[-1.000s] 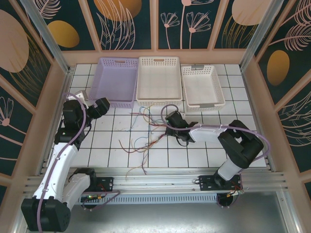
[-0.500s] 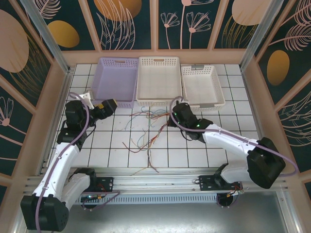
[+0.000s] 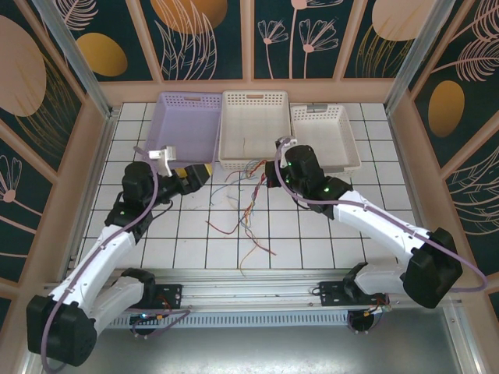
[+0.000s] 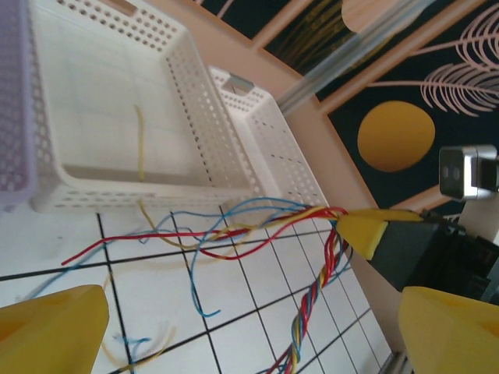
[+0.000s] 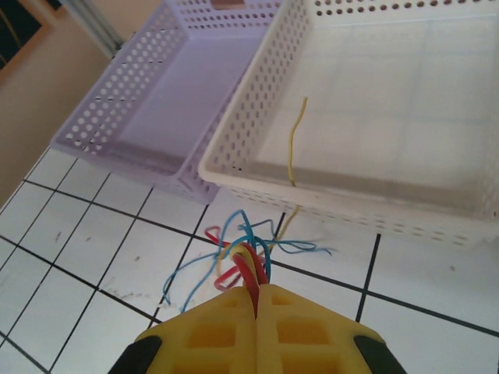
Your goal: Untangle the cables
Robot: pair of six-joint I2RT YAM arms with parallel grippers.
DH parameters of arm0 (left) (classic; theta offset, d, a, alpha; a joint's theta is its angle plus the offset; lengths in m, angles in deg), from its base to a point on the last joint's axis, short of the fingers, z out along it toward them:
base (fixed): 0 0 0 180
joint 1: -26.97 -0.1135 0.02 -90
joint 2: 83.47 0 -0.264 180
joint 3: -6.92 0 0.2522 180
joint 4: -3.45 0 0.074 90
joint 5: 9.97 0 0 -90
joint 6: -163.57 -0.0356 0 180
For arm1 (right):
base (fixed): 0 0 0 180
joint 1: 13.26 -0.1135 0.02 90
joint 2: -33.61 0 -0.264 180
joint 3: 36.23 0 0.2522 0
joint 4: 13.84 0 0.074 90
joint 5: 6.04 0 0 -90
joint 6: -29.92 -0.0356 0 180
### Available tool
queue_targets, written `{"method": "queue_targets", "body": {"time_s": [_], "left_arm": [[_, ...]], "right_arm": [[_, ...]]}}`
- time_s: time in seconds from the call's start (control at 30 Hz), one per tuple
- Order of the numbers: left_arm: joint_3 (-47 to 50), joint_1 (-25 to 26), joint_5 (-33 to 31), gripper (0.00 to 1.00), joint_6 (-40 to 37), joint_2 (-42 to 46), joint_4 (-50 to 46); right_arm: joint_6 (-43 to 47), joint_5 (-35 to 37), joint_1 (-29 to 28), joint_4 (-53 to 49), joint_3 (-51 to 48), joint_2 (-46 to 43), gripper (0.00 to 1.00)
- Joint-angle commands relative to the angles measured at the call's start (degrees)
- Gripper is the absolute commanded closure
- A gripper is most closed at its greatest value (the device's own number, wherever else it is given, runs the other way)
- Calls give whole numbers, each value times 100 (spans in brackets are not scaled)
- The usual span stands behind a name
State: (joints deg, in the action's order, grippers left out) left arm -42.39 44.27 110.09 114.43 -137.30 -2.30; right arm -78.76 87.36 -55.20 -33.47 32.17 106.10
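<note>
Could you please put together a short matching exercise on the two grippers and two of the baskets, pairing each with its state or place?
Column one:
1. left gripper
2. right gripper
3. middle white basket
4. lilac basket

Column two:
A. shut on the twisted cable bundle
B. open, yellow fingers wide apart
C. has a yellow cable lying in it
D. leftmost of the three baskets

Pairs: 1-B, 2-A, 3-C, 4-D
</note>
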Motion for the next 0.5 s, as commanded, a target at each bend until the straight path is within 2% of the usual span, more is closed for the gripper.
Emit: {"method": "queue_targets", "body": {"time_s": [0.0, 0.3, 0.47], "left_arm": [[107, 378, -232, 5, 75, -180, 379], [169, 1557, -1011, 6, -117, -923, 703], [82, 1789, -1181, 6, -264, -1249, 865]], "right_arm": [[256, -480, 16, 161, 278, 45, 100], [294, -765, -36, 110, 343, 34, 100], [325, -1051, -56, 105, 388, -102, 100]]}}
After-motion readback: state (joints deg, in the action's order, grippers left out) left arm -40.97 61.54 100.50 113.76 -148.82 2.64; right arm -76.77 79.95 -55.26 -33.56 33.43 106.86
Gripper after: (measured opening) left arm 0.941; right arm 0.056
